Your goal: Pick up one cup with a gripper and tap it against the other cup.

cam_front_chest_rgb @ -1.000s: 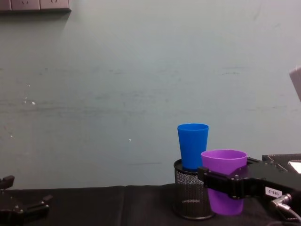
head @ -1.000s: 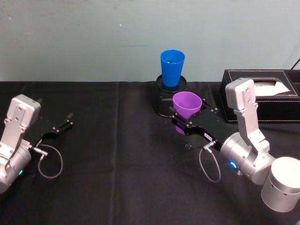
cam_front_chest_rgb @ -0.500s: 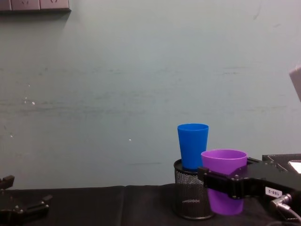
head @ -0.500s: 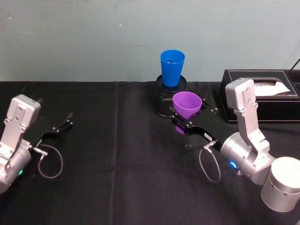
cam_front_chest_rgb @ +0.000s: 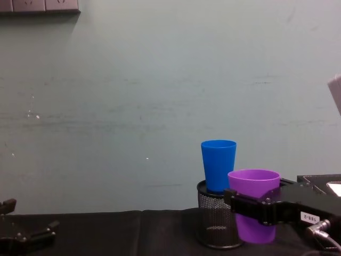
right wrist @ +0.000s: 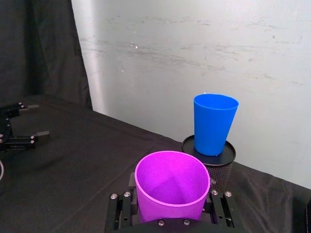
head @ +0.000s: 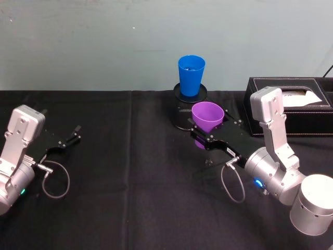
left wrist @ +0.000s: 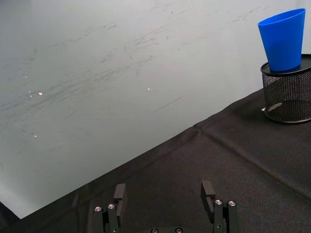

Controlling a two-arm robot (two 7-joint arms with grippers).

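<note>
My right gripper [head: 207, 136] [right wrist: 171, 219] [cam_front_chest_rgb: 254, 205] is shut on the purple cup [head: 207, 119] [right wrist: 171, 185] [cam_front_chest_rgb: 254, 206], holding it upright just above the black cloth. The blue cup [head: 191, 75] [right wrist: 214, 124] [cam_front_chest_rgb: 218, 165] [left wrist: 285, 39] stands upright on top of a black mesh holder [head: 183, 112] [cam_front_chest_rgb: 215, 223] [right wrist: 213, 165], just behind and to the left of the purple cup, with a small gap between them. At the table's left side my left gripper [head: 73, 136] [left wrist: 165, 191] rests open and holds nothing.
A black box [head: 294, 107] with white stitching and a white sheet on it sits at the back right, close to my right arm. The black cloth [head: 130, 172] covers the table up to a pale wall [head: 104, 41].
</note>
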